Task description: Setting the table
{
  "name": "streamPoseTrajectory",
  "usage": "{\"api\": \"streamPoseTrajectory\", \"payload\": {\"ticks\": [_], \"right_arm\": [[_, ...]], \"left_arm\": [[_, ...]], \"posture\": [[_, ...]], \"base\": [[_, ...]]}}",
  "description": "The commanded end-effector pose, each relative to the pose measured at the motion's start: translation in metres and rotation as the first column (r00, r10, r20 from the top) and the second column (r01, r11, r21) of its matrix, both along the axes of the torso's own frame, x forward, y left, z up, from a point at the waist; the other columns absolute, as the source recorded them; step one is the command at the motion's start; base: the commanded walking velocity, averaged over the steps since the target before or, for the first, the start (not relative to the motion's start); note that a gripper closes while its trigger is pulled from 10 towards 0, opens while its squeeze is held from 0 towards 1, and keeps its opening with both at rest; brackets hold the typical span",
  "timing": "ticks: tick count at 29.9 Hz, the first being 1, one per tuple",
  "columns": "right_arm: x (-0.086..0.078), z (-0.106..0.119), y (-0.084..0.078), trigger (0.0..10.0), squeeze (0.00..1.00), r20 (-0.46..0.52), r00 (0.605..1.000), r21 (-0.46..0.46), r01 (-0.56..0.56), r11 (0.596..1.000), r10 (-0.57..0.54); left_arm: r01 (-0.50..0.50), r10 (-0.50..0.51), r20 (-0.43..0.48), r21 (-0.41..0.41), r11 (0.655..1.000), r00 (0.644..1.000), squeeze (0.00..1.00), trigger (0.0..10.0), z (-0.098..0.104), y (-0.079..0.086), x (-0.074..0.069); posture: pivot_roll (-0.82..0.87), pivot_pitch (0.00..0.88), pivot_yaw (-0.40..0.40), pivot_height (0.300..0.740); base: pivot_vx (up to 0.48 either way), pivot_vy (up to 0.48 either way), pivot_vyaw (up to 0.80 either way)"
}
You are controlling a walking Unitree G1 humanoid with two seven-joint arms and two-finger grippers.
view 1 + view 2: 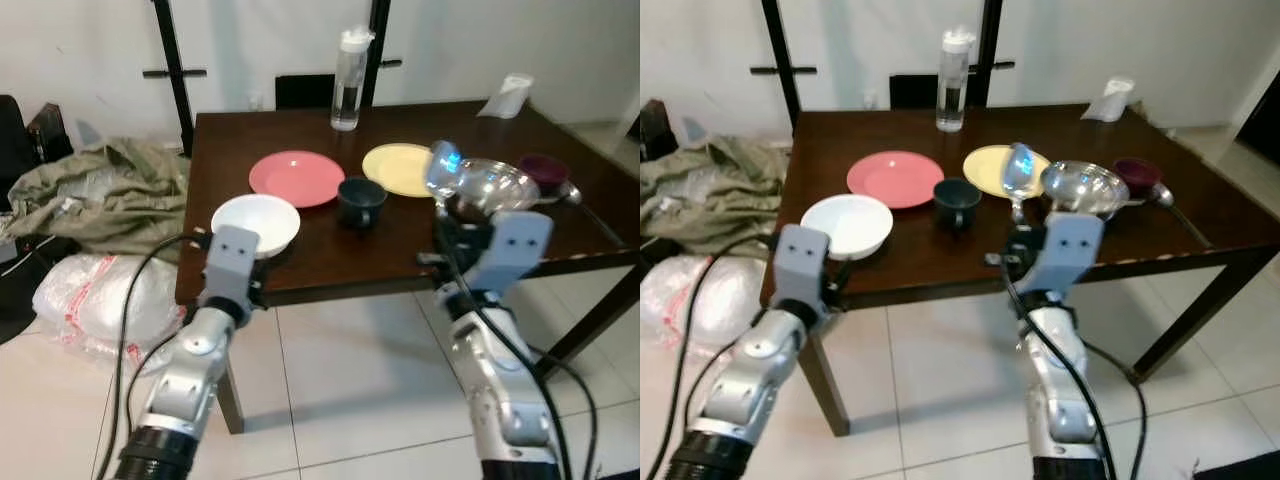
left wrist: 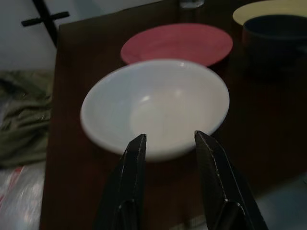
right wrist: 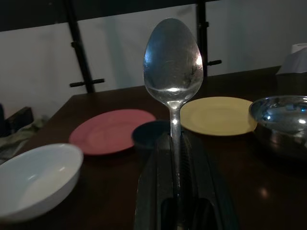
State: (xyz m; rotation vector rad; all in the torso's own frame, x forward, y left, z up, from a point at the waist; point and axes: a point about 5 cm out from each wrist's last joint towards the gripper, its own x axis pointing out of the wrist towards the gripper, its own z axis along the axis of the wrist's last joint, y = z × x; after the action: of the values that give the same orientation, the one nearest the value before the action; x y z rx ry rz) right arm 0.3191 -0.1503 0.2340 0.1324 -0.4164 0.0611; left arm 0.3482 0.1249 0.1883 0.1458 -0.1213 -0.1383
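Right hand point(image 3: 178, 158) clenched on a spoon point(image 3: 172, 67) by its handle, bowl end up, held over the near edge of the bench point(image 1: 940, 260), in front of the steel bowl point(image 1: 1085, 187) and yellow plate point(image 1: 992, 168). Left hand point(image 2: 168, 143) released, fingers apart just before the white bowl point(image 2: 153, 103)

Risks:
- thin handle could pivot or slip between the fingers
- spoon may clip the steel bowl or dark mug point(image 1: 956, 203) on lowering

Unclear: handle end hidden inside the grip; a second spoon point(image 1: 1168, 200) beyond the maroon bowl point(image 1: 1137, 174) is hard to make out
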Motion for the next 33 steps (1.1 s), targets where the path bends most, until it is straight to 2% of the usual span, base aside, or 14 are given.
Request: {"api": "streamPoseTrajectory", "payload": {"ticks": [1, 5, 8, 9, 12, 15, 19, 27, 33], "right_arm": [[-0.001, -0.004, -0.007, 10.0, 0.0, -0.009, 1.0, -0.006, 0.022, 1.0, -0.022], [0.0, -0.007, -0.008, 10.0, 0.0, -0.017, 0.999, -0.031, 0.027, 0.999, -0.027], [0.004, -0.029, -0.022, 10.0, 0.0, -0.096, 0.989, -0.137, 0.098, 0.986, -0.112], [0.004, -0.029, -0.022, 10.0, 0.0, -0.096, 0.989, -0.137, 0.098, 0.986, -0.112], [0.005, -0.047, -0.042, 10.0, 0.0, -0.165, 0.963, -0.216, 0.175, 0.961, -0.212], [0.005, -0.051, -0.05, 10.0, 0.0, -0.18, 0.951, -0.242, 0.203, 0.949, -0.249], [0.004, -0.061, -0.085, 10.0, 0.0, -0.253, 0.886, -0.293, 0.312, 0.904, -0.388], [0.009, -0.056, -0.097, 10.0, 0.0, -0.238, 0.892, -0.317, 0.304, 0.899, -0.385], [0.015, -0.063, -0.102, 10.0, 0.0, -0.296, 0.875, -0.404, 0.25, 0.88, -0.384]], "left_arm": [[0.02, -0.02, 0.001, 0.014, 1.0, 1.0, 0.0, 10.0, -0.003, -0.005, -0.001], [0.032, -0.033, 0.022, 0.033, 0.999, 0.999, 0.0, 10.0, -0.002, -0.007, -0.002], [0.062, -0.067, 0.07, 0.066, 0.996, 0.995, 0.0, 10.0, 0.003, -0.011, -0.004], [0.062, -0.067, 0.07, 0.066, 0.996, 0.995, 0.0, 10.0, 0.003, -0.011, -0.004], [0.101, -0.107, 0.101, 0.062, 0.993, 0.989, 0.0, 10.0, 0.008, -0.013, -0.008], [0.119, -0.125, 0.111, 0.055, 0.991, 0.986, 0.0, 10.0, 0.011, -0.013, -0.009], [0.182, -0.186, 0.142, 0.046, 0.982, 0.972, 0.0, 10.0, 0.024, -0.007, -0.014], [0.229, -0.23, 0.124, 0.021, 0.973, 0.965, 0.0, 10.0, 0.036, 0.013, -0.012], [0.312, -0.312, 0.093, 0.02, 0.95, 0.945, 0.0, 10.0, 0.044, 0.026, -0.015]], "posture": [[0.01, 0.112, 0.063, 0.74], [0.01, 0.108, 0.064, 0.74], [0.01, 0.104, 0.063, 0.74], [0.01, 0.104, 0.063, 0.74], [0.01, 0.104, 0.064, 0.74], [0.01, 0.105, 0.064, 0.74], [0.01, 0.111, 0.063, 0.74], [0.02, 0.126, 0.062, 0.74], [0.01, 0.152, 0.075, 0.74]], "base": [[0.48, 0.0, 0.0], [0.48, 0.0, 0.0], [0.445, 0.0, 0.0], [0.375, 0.0, 0.0], [0.125, 0.0, 0.0], [0.0, 0.0, 0.0], [0.0, 0.0, 0.0], [0.0, 0.0, 0.0], [0.0, 0.0, 0.0]]}}
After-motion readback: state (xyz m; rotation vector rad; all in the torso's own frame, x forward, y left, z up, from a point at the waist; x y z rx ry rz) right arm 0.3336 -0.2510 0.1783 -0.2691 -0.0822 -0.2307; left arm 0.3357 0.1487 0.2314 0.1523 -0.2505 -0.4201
